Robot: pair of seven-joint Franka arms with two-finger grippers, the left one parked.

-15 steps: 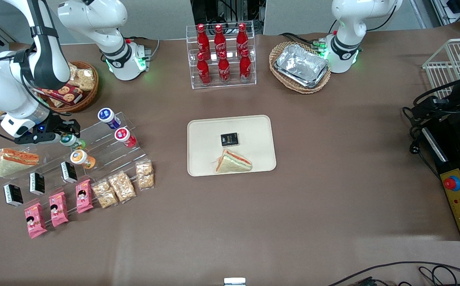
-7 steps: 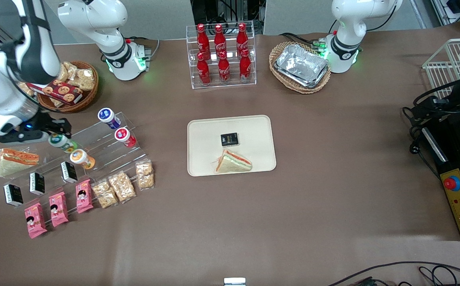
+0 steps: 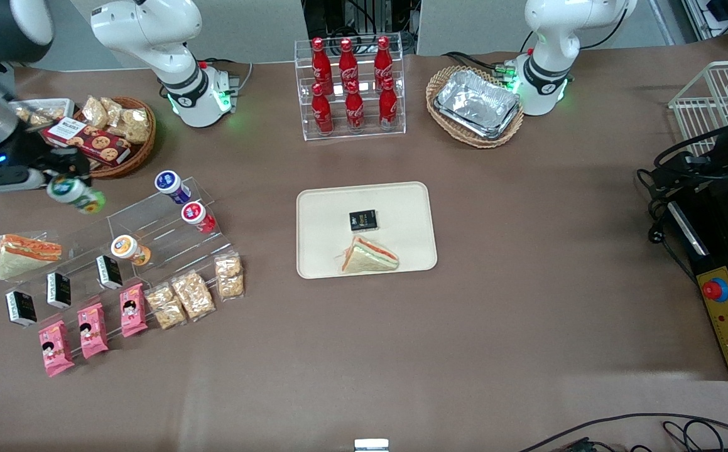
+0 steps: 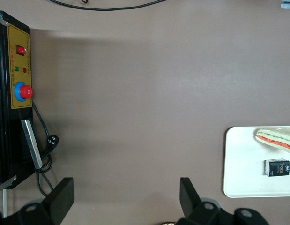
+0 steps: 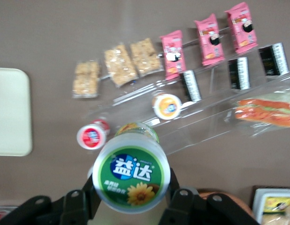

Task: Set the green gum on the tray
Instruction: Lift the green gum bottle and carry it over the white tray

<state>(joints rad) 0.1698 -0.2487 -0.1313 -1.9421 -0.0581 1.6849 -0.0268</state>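
Observation:
My right gripper (image 3: 56,179) is shut on the green gum (image 3: 76,193), a small bottle with a green and yellow label. It holds the gum in the air above the clear stepped rack (image 3: 150,229), at the working arm's end of the table. In the right wrist view the gum's green sunflower lid (image 5: 131,177) sits between my two black fingers (image 5: 81,199). The beige tray (image 3: 326,207) lies at the table's middle with a black packet (image 3: 363,220) and a sandwich wedge (image 3: 369,256) on it. A corner of the tray also shows in the right wrist view (image 5: 11,110).
The rack holds a blue-lidded bottle (image 3: 171,186), a red-lidded bottle (image 3: 197,216) and an orange-lidded bottle (image 3: 129,250). Black packets, pink packets (image 3: 90,329) and cracker bags (image 3: 193,292) lie nearer the camera. A snack basket (image 3: 112,135) and a cola rack (image 3: 351,88) stand farther back.
My gripper has lifted the green gum off the rack and carried it up and away from the table's middle, toward the working arm's end.

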